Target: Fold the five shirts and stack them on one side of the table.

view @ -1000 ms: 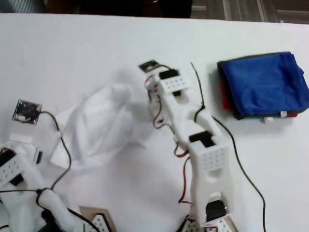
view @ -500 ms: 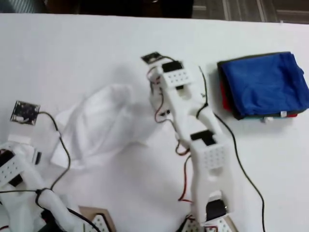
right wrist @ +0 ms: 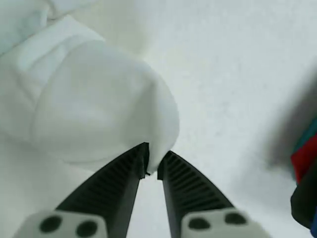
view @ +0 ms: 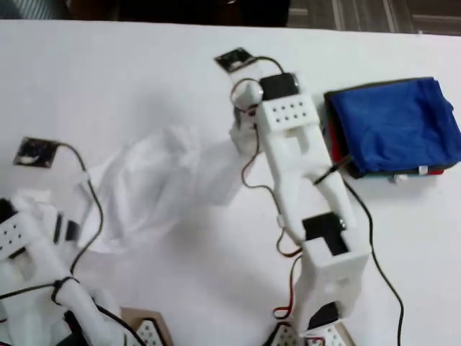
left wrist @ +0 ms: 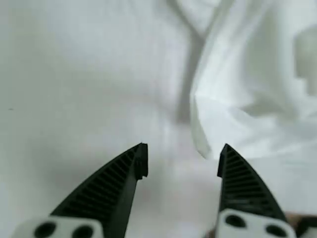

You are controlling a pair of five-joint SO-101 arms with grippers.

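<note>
Pinching, seemingly, the white shirt (right wrist: 94, 104)

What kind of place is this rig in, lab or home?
Probably a lab or workshop bench, not a home: a plain white table, the right arm and left arm with exposed wiring, plus a folded shirt stack and a crumpled white shirt as test material.

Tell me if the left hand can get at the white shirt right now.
Probably yes. The left hand is open, and the white shirt has its edge lying just ahead of it, with nothing in between.
</note>
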